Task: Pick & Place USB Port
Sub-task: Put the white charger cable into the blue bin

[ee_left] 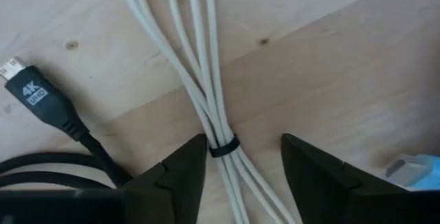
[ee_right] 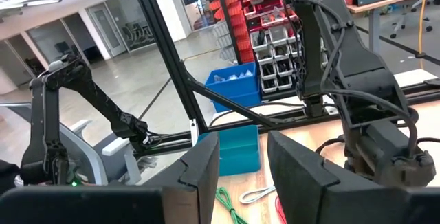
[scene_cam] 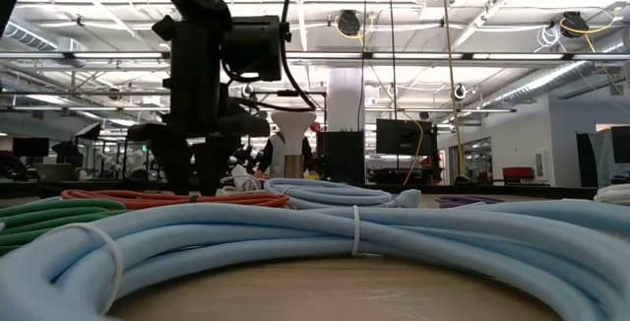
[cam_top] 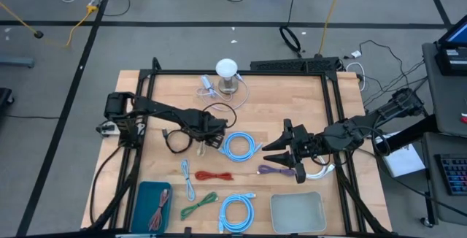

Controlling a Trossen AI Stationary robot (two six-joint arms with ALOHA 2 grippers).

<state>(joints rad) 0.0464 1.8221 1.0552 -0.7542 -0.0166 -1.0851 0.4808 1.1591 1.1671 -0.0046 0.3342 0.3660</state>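
A: Where's the left pincer [ee_left: 239,176]?
B: Low over the desk [cam_top: 292,106], fingers spread either side of the white cable bundle [ee_left: 206,107], right at its black tie [ee_left: 223,146]. Nothing pinched yet. My guess is it targets the tie because the strands are gathered there, so one close takes the lot.
A: That's the USB cable?
B: Looks likely; it lies flat near the desk's middle, just beside the black HDMI cable [ee_left: 48,110] and a blue coil [cam_top: 239,146].
A: Right pincer [ee_right: 242,165]?
B: Raised off the desk on the right side, fingers apart, holding nothing. Parked clear, I'd say.
A: Drop spot?
B: Probably the teal bin [cam_top: 152,205] or the grey tray [cam_top: 298,212], both at the front edge.
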